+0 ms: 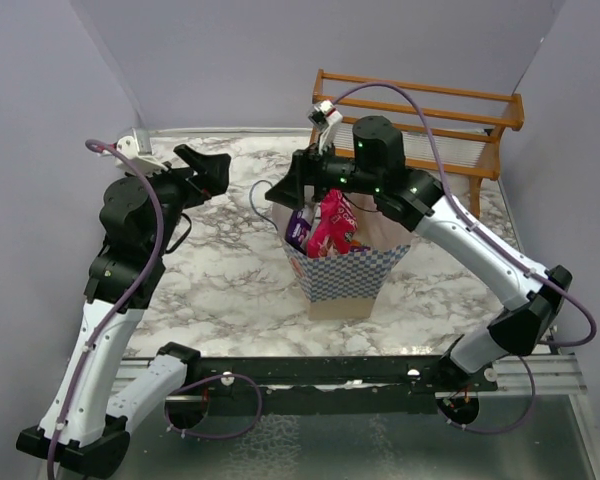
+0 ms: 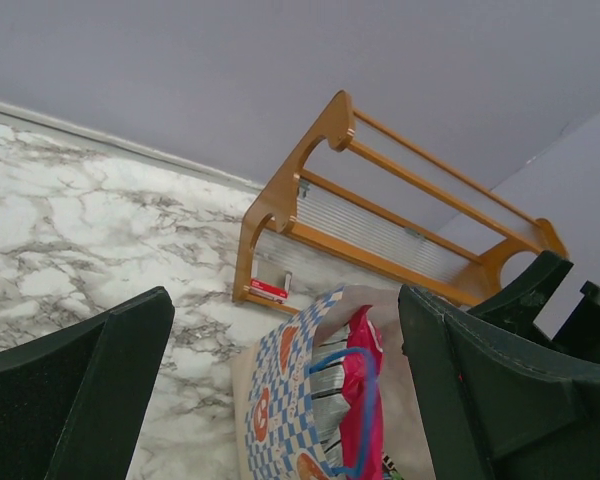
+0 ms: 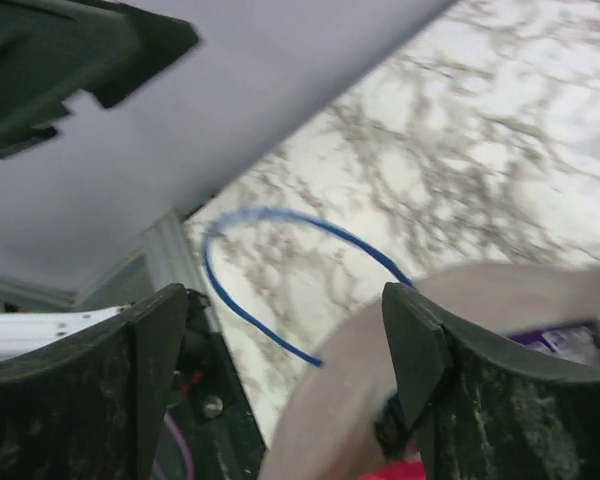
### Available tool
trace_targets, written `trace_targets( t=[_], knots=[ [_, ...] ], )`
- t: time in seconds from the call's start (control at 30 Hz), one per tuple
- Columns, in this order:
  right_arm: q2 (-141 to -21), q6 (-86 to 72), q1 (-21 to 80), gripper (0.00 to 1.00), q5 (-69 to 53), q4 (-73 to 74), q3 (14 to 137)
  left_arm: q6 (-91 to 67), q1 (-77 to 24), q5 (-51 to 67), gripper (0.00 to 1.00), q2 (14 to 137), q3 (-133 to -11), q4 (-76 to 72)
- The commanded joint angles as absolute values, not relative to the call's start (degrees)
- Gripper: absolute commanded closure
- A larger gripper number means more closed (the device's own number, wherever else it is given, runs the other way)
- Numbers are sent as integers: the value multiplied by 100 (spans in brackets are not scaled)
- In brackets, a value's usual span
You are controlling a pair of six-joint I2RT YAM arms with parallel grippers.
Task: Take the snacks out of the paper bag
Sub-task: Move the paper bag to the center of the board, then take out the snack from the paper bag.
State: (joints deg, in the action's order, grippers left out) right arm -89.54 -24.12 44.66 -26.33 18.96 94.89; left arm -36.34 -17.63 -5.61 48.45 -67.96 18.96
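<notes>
The blue-and-white checkered paper bag (image 1: 350, 272) stands upright mid-table with its mouth open. A pink-red snack bag (image 1: 332, 225) sticks up out of it, with a purple packet (image 1: 299, 231) beside it. My right gripper (image 1: 283, 192) is open at the bag's left rim. In the right wrist view (image 3: 280, 385) the bag's cream wall (image 3: 370, 400) sits between its fingers, with the blue cord handle (image 3: 280, 225) beyond and the purple packet (image 3: 560, 340) inside. My left gripper (image 1: 220, 172) is open and empty, left of the bag. Its wrist view (image 2: 285, 385) shows the bag (image 2: 275, 400) and the pink bag (image 2: 365, 395).
A wooden rack (image 1: 420, 120) stands at the back right behind the bag; it also shows in the left wrist view (image 2: 380, 215). Grey walls close in the marble table (image 1: 220, 270) on three sides. The arms' black mounting rail (image 1: 310, 375) runs along the near edge.
</notes>
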Motion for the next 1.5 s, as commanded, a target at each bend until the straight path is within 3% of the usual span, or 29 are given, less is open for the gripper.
trace_targets(
  t=[0.0,0.23,0.5,0.73,0.93,1.23,1.37,1.47],
  knots=[
    [-8199,-1235,4474,17,-871,3210,9502,-3553,-1747,-310,1,4850,-7085,2008],
    [-6807,-778,4474,13,1569,3928,8995,-3462,-1749,182,1,5069,-7464,1942],
    [-5805,-1966,4471,12,4350,4807,8405,-3509,-1753,1161,5,5792,-8295,1727],
    [-5464,-3535,4469,16,4179,5247,7875,-4195,-1850,2150,8,6700,-8665,1072],
    [-5195,-3943,4474,20,3147,4251,7103,-4251,-2629,1752,13,7008,-8880,878],
    [-4667,-2698,4469,65,2905,2488,6589,-3769,-4014,1039,15,7372,-9259,1354],
    [-4534,-2040,4474,96,2005,1725,6509,-3701,-4180,918,17,7319,-9255,1562],
    [-4392,-1338,4474,98,171,1013,6400,-3288,-4714,7,19,7209,-9133,1805]
  ],
)
